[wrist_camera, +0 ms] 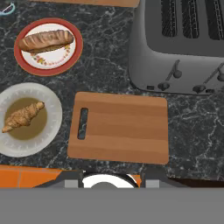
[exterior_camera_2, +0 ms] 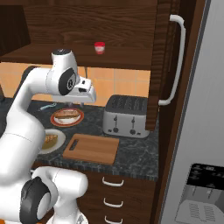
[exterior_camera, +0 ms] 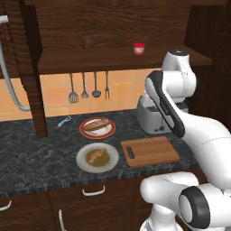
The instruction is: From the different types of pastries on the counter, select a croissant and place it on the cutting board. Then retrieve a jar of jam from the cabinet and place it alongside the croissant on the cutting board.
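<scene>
The gripper (exterior_camera_2: 83,104) hangs high above the counter (exterior_camera: 31,158), its fingertips hard to make out against the dark wood; its jaws are open and hold nothing. The arm hides part of the toaster (exterior_camera: 151,118) in the left base view. The croissant (wrist_camera: 22,116) — small, curved, golden-brown — lies on a pale plate (wrist_camera: 48,131), just left of the cutting board (wrist_camera: 122,129). The longer loaf-like pastry (wrist_camera: 45,40) rests on a red-rimmed plate (wrist_camera: 19,54) behind it. The board is bare light wood, its dark slot handle toward the plates, with speckled stone around it and the toaster close behind. The jar of jam (exterior_camera: 139,48), with a red lid, stands on the cabinet (exterior_camera: 113,27) shelf — well above the counter.
</scene>
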Controlling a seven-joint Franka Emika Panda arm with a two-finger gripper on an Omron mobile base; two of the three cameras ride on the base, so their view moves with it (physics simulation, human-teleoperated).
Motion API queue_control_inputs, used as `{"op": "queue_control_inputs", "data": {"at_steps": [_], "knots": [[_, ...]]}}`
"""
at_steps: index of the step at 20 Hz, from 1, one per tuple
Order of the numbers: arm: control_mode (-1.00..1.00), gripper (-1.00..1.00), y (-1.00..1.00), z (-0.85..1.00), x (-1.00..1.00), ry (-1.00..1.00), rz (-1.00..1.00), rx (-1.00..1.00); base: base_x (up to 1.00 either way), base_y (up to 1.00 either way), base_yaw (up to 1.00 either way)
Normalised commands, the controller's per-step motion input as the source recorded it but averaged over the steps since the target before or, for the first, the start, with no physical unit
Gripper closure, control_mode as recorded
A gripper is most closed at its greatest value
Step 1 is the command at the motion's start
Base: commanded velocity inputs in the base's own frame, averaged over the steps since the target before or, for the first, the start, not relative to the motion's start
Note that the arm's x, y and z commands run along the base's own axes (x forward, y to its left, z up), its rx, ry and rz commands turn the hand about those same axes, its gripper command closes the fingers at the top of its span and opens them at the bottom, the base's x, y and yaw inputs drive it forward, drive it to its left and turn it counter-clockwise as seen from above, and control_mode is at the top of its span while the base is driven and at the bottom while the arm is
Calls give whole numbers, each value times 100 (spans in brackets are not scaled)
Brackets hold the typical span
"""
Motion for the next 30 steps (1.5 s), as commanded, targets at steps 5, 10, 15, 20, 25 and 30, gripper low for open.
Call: {"op": "queue_control_inputs", "data": {"at_steps": [5, 10, 15, 20, 25, 30], "knots": [[-100, -100, 66, -36, 3, 14, 0, -7, 0, 0, 0], [-100, -100, 99, -52, 2, 14, -5, 0, 0, 0, 0], [-100, -100, 79, -92, 1, 30, -12, 2, 0, 0, 0], [-100, -100, 83, -80, 14, 17, -20, 9, 0, 0, 0], [-100, -100, 56, -9, 51, 0, -15, -1, 0, 0, 0], [-100, -100, 63, -12, 65, -3, -16, -6, 0, 0, 0]]}}
